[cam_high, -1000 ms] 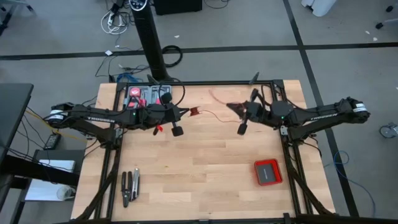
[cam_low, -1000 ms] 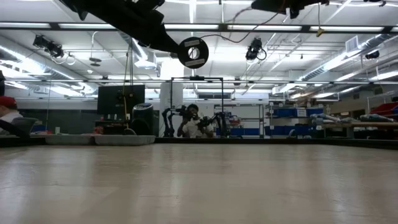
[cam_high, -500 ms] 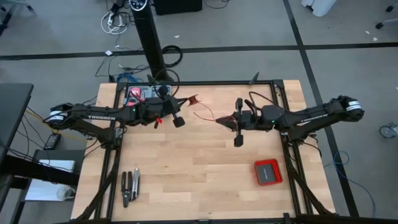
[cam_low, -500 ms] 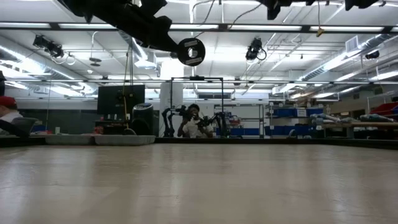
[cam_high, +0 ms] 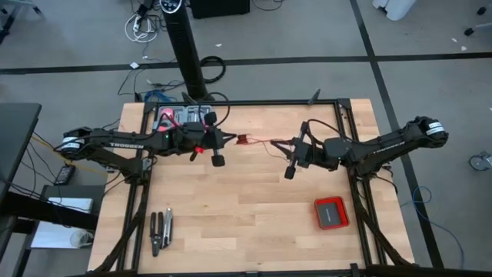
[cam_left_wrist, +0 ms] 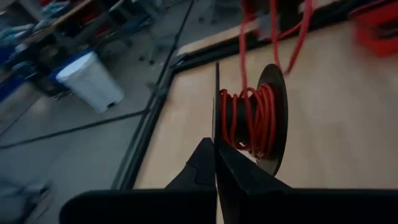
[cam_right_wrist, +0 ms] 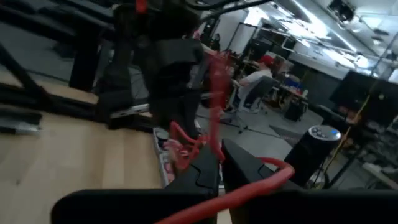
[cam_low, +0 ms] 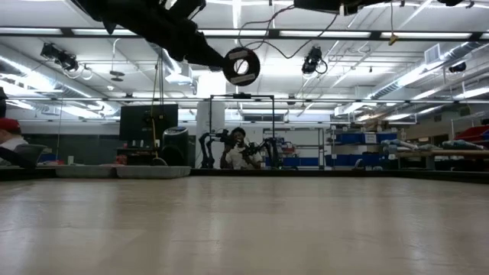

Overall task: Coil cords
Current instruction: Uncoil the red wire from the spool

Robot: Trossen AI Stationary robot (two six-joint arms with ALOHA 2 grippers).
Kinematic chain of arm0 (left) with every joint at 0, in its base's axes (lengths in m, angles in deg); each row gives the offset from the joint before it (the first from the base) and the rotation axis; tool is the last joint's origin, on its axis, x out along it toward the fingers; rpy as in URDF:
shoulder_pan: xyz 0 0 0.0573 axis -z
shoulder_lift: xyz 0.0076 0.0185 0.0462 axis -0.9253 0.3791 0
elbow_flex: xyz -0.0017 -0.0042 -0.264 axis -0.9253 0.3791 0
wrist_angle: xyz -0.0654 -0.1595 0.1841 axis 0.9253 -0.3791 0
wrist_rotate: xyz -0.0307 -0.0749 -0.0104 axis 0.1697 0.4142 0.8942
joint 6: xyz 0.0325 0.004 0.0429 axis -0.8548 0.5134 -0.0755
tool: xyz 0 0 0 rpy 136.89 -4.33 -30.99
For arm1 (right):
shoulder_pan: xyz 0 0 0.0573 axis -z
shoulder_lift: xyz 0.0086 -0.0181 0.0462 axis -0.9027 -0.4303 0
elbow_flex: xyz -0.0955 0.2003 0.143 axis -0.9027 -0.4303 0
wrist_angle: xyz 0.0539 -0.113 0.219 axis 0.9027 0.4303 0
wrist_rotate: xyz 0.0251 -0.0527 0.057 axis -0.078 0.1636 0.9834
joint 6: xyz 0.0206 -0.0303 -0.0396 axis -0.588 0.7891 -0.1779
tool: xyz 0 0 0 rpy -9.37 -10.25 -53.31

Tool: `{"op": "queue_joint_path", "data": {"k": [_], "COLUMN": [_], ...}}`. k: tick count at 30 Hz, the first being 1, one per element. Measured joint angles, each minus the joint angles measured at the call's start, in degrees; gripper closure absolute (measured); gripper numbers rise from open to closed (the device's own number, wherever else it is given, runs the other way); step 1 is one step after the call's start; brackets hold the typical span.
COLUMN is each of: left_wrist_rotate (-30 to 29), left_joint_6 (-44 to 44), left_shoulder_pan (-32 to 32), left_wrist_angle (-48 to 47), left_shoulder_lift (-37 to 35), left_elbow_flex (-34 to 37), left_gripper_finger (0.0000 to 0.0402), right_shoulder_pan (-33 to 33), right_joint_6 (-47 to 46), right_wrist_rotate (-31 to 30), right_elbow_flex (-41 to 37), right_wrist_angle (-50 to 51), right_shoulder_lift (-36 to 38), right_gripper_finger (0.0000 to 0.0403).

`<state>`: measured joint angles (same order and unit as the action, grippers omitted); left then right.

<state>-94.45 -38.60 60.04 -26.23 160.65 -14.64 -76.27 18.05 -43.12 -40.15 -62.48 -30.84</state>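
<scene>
A small black spool carries a few turns of thin red wire. It hangs above the table's far middle and also shows in the low view. My left gripper is shut on it and comes from the table's left. From the spool the red wire runs in a slack curve to my right gripper, which comes level from the right. In the right wrist view the wire loops past the fingertips of my right gripper, which stand nearly together. My left gripper pinches the rim of the spool's near flange between its two fingertips, coming about level from the table's left. The spool is lifted clear of the table, its axis lying across the fingers. My right gripper has the red wire at its fingertips, coming level from the right. The exact spot between the fingers does not show. The wire hangs clear of the table and runs slack toward the spool.
A flat red box lies at the near right. Dark hand tools lie at the near left. A tray of small parts sits at the far left, by a black post. A person sits behind the table.
My right gripper has moved toward the table's left and a little down, closing in on the spool, and its wrist has rolled. The spool in my left gripper swung toward the far edge and came back. The wire between them is still slack.
</scene>
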Motion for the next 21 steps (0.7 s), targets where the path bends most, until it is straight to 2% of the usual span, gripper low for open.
{"op": "queue_joint_path", "data": {"k": [5, 7, 15, 18, 21], "left_wrist_rotate": [-10.45, -12.92, -16.18, -16.06, -16.25], "left_joint_6": [0.12, 0.12, -0.36, -0.42, -0.39], "left_shoulder_pan": [0.01, 0.00, -0.15, -0.14, -0.16], "left_wrist_angle": [-1.77, -1.85, -1.54, -1.54, -1.60], "left_shoulder_lift": [0.00, 0.00, 0.02, 0.02, 0.02], "left_elbow_flex": [-0.01, 0.01, -0.01, -0.01, 0.00], "left_gripper_finger": [0.0402, 0.0402, 0.0402, 0.0402, 0.0402], "right_shoulder_pan": [-1.72, -2.00, -5.94, -9.38, -11.44], "right_joint_6": [3.36, 3.61, 9.15, 15.69, 16.93], "right_wrist_rotate": [2.78, 3.59, 1.73, 1.42, 1.94], "right_elbow_flex": [0.00, 0.06, 4.28, 4.66, 4.66], "right_wrist_angle": [0.55, 0.61, 5.35, 5.61, 5.86], "right_shoulder_lift": [0.09, 0.09, 0.09, -0.09, -0.30], "right_gripper_finger": [0.0325, 0.0296, 0.0190, 0.0173, 0.0170]}}
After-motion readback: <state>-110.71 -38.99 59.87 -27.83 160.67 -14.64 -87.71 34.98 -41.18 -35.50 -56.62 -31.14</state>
